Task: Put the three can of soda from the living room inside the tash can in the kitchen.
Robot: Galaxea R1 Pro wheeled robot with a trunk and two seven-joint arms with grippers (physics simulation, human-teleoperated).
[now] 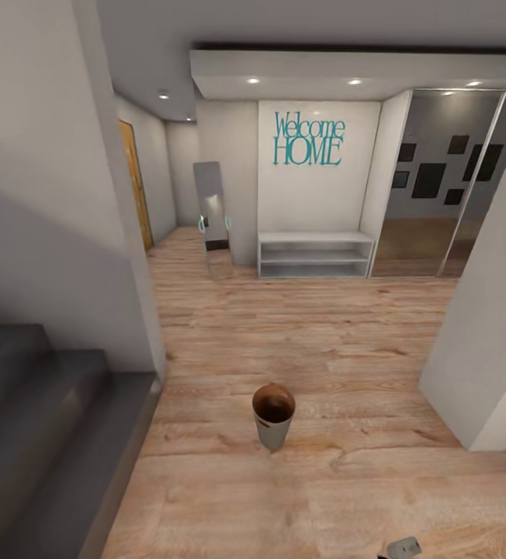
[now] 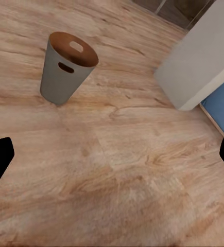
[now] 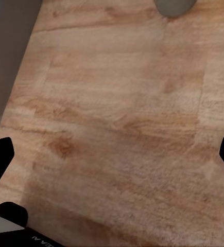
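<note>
- The wood floor point(image 1: 299, 341) spreads across a hallway, with a white bench point(image 1: 315, 255) against the far wall.
- The bin point(image 1: 273, 417) stands upright on the floor, mid-room, brown inside.
- The left gripper point(image 2: 112, 154) has its jaws wide apart, the bin well ahead of them.
- The right gripper point(image 3: 112, 154) is likewise spread open over bare floor.

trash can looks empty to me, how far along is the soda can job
Nothing looks done: the trash can stands upright on the wood floor with only its brown inside showing, no can visible in it. Nothing is in hand either: the left gripper and the right gripper are both open over bare floor. No soda can is in sight, so all three seem left to fetch and drop in.
</note>
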